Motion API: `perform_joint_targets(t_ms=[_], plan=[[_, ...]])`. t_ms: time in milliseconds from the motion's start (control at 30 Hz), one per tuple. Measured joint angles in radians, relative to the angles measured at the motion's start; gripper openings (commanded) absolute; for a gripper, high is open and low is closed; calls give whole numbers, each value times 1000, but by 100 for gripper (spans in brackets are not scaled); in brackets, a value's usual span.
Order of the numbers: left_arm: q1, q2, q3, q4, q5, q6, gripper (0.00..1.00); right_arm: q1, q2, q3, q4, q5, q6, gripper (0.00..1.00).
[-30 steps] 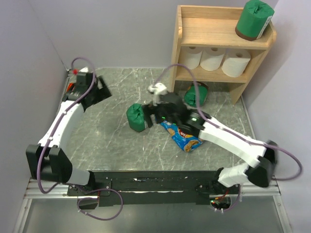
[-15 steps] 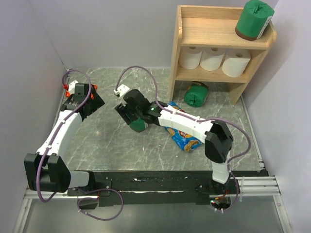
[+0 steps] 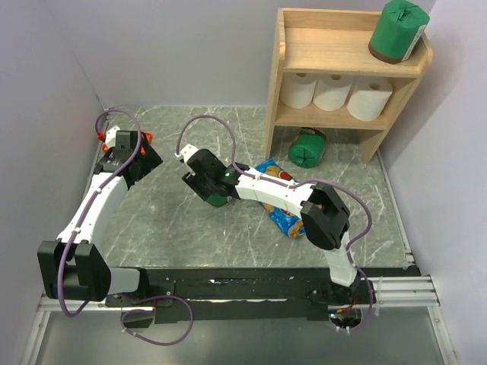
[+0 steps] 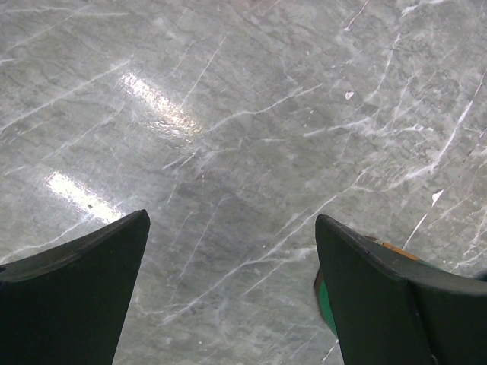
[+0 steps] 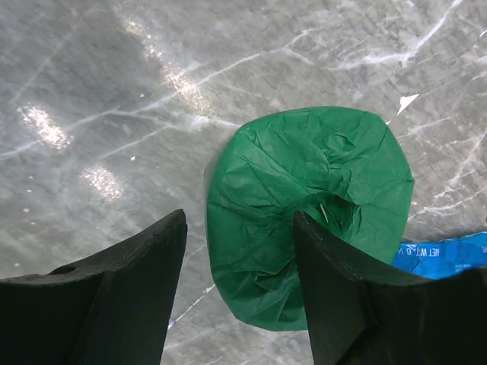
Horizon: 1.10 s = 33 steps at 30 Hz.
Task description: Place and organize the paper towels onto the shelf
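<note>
The wooden shelf point(image 3: 346, 57) stands at the back right. A green paper towel roll point(image 3: 397, 30) sits on its top tier, and three white rolls point(image 3: 333, 93) sit on its lower tier. Another green roll point(image 3: 308, 148) lies on the table under the shelf. A third green roll point(image 3: 220, 199) stands mid-table. My right gripper point(image 3: 202, 177) is open directly above it. In the right wrist view the roll point(image 5: 304, 205) lies between and beyond the spread fingers of the gripper point(image 5: 240, 220). My left gripper point(image 3: 135, 158) point(image 4: 232, 220) is open and empty over bare table.
A blue chip bag point(image 3: 283, 209) lies under the right forearm, right of the mid-table roll; its edge shows in the right wrist view point(image 5: 445, 251). A green sliver with a brown edge point(image 4: 326, 300) shows beside the left gripper's right finger. Grey walls close in on the left and right.
My right arm has swung left from over the chip bag, so its gripper is over the mid-table green roll. My left gripper has drawn back slightly to the left.
</note>
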<state>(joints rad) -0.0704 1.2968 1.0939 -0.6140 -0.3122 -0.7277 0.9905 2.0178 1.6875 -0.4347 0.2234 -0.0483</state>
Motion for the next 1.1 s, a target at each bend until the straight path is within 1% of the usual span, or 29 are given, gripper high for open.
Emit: perform_joint_targets(t_ms=[367, 533, 767, 933, 1100], plan=[[2, 0, 0, 0, 0, 0, 96, 0, 50, 0, 10, 36, -33, 58], [2, 0, 0, 0, 0, 0, 96, 0, 53, 0, 17, 47, -50, 45], [2, 0, 0, 0, -1, 0, 96, 0, 50, -16, 43, 44, -94, 40], [2, 0, 0, 0, -5, 0, 96, 11, -1, -88, 59, 39, -166, 36], [2, -1, 0, 0, -12, 0, 96, 23, -97, -134, 9, 38, -267, 35]])
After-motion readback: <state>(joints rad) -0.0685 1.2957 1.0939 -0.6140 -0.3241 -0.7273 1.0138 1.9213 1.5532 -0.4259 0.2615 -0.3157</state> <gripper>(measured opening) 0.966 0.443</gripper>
